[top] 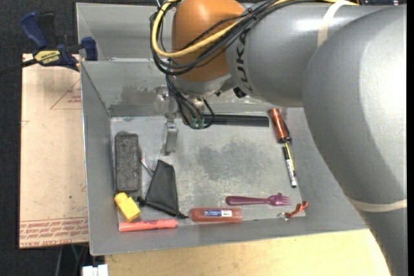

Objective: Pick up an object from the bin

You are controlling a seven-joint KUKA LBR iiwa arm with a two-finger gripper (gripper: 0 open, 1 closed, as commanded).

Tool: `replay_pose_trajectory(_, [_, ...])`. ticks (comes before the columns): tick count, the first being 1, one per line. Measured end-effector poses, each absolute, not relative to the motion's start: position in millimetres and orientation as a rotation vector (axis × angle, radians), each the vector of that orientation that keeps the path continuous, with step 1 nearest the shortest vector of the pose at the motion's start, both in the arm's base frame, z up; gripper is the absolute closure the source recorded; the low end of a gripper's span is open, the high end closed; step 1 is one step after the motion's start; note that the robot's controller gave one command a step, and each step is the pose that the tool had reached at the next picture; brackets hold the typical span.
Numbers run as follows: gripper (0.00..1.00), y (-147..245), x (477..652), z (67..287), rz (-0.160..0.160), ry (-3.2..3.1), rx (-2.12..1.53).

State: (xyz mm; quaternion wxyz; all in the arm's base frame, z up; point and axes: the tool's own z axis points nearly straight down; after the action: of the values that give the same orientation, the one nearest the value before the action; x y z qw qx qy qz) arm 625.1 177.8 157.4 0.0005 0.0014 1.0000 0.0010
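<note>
My gripper (169, 143) hangs below the orange dome over the left middle of the bin floor, with nothing seen in it. Just below it lies a black wedge-shaped piece (162, 187), its narrow top end nearest the gripper. To the left, a grey rectangular block (127, 161) lies lengthwise along the bin's left side. A long black bar (240, 119) lies to the gripper's right, near the far wall.
A yellow piece (127, 205) and a pink marker (148, 225) sit in the front left corner. Along the front lie a red tube (216, 214), a purple fork (257, 201) and a small red clip (298, 208). At the right are a pen (289, 165) and an orange-red cylinder (278, 124).
</note>
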Motion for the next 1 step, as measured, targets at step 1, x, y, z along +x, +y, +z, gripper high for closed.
replay_pose_trajectory(1, [0.0, 177.8, 625.1, 157.4, 0.003, 3.141, 0.004])
